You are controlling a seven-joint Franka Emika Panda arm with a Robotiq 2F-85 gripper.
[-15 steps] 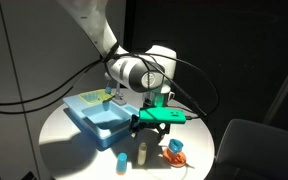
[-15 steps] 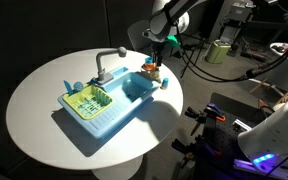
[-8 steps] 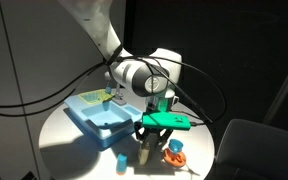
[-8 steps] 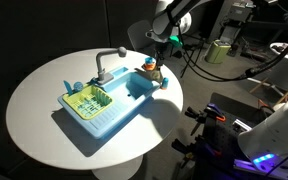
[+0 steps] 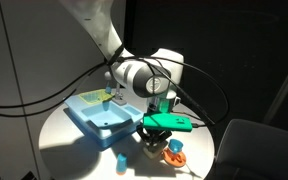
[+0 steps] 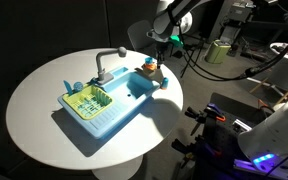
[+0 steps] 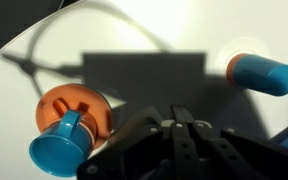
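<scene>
My gripper (image 7: 179,122) hangs low over the white round table (image 5: 74,150), its dark fingers pressed together, and I see nothing between them. In the wrist view an orange saucer (image 7: 79,105) carrying a small blue cup (image 7: 56,150) lies just left of the fingers. A blue cylinder (image 7: 264,72) lies further off to the right. In an exterior view the gripper (image 5: 149,142) sits between a small blue piece (image 5: 121,161) and the orange saucer (image 5: 174,152). In an exterior view the gripper (image 6: 156,55) hovers just beside the saucer (image 6: 152,69).
A light blue toy sink (image 6: 109,105) (image 5: 94,115) with a grey faucet (image 6: 108,60) and green items in its rack (image 6: 87,100) takes up the table's middle. It shows beside the arm. Cables trail from the wrist (image 5: 199,85). The table edge (image 5: 199,165) is close by.
The jaws have gone from wide open to fully shut. The gripper has sunk slightly towards the table beside the saucer.
</scene>
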